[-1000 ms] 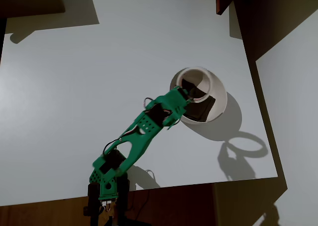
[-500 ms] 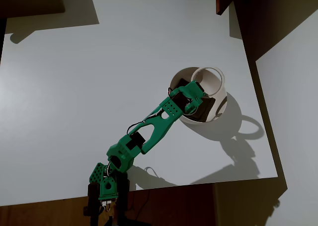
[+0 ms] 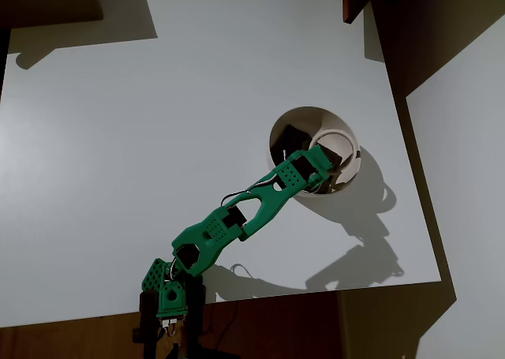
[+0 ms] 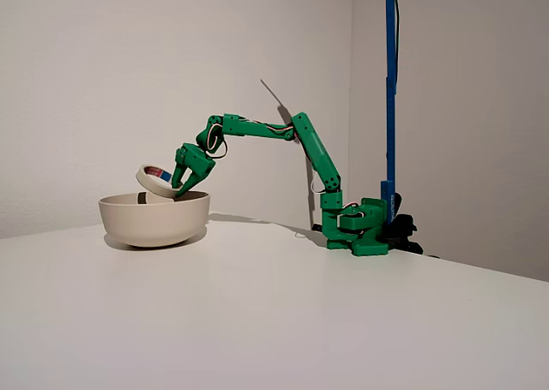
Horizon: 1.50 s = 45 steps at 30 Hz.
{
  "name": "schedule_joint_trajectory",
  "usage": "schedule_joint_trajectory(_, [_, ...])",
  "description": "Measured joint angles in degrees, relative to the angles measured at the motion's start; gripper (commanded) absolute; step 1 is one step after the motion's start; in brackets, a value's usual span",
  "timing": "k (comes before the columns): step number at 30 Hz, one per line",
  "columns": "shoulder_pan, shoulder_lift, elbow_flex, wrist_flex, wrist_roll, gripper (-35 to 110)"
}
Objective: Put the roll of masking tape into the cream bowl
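Cream bowl (image 4: pixel 154 219) on white table (image 3: pixel 118 138), dark square pieces (image 3: pixel 290 136) inside, green gripper (image 4: pixel 177 190) clamping tilted tape roll (image 4: pixel 157 181) just above rim.

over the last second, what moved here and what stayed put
The arm stretched further out over the cream bowl, carrying the roll of masking tape from the bowl's upper left in the overhead view toward its right side. The tool is still shut on the roll, which sits tilted just above the rim in the fixed view. The bowl, the dark pieces inside it and the table stayed as they were.
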Motion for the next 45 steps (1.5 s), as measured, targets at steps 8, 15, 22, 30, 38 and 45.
schedule_joint_trajectory(8, [0.09,0.0,-0.09,-0.09,1.23,19])
schedule_joint_trajectory(15, [0.0,0.09,-2.11,-0.09,3.25,11])
schedule_joint_trajectory(22, [-0.09,0.09,-6.33,3.69,5.89,-8])
schedule_joint_trajectory(30, [-2.81,5.54,-7.65,10.9,7.82,-8])
schedule_joint_trajectory(38, [-17.4,27.07,-7.65,28.39,5.71,-8])
schedule_joint_trajectory(45, [-36.39,57.13,7.12,34.1,-0.97,-8])
